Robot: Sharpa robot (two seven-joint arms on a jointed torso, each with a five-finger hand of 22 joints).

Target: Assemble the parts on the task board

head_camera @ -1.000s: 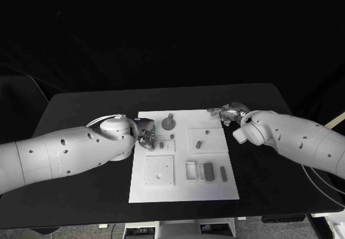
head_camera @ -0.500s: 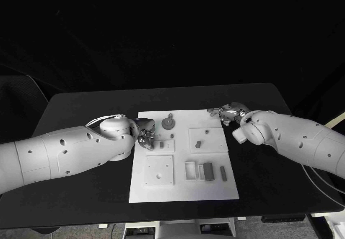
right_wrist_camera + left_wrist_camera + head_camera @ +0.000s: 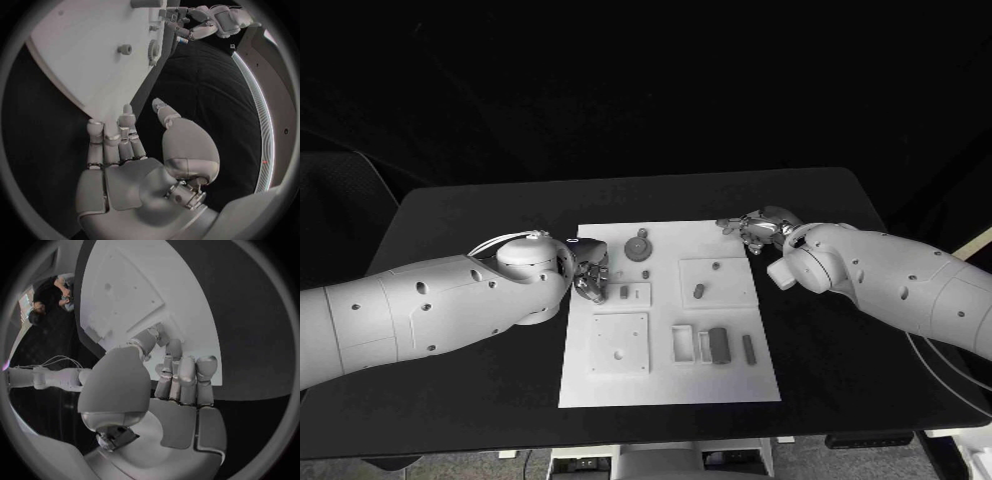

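The white task board (image 3: 733,380) lies in the middle of the black table. On it are grey parts: a gear-like piece (image 3: 639,247), two short pegs (image 3: 698,291), a small block (image 3: 626,293), a dark block (image 3: 718,343) and a thin bar (image 3: 749,347). My left hand (image 3: 593,276) is at the board's left edge beside the small block. In the left wrist view its fingers (image 3: 181,377) lie side by side over the board (image 3: 131,285), holding nothing. My right hand (image 3: 759,228) is at the board's far right corner. Its fingers (image 3: 115,137) reach to the board's edge (image 3: 81,45), empty.
A white square plate (image 3: 620,343) and a white frame (image 3: 684,343) sit on the board's near half. Black table (image 3: 473,210) surrounds the board on all sides. In the right wrist view the left hand (image 3: 203,22) shows beyond the gear-like piece (image 3: 153,50).
The left hand has edged very slightly to the left at the board's edge. The right hand and the parts have stayed where they were.
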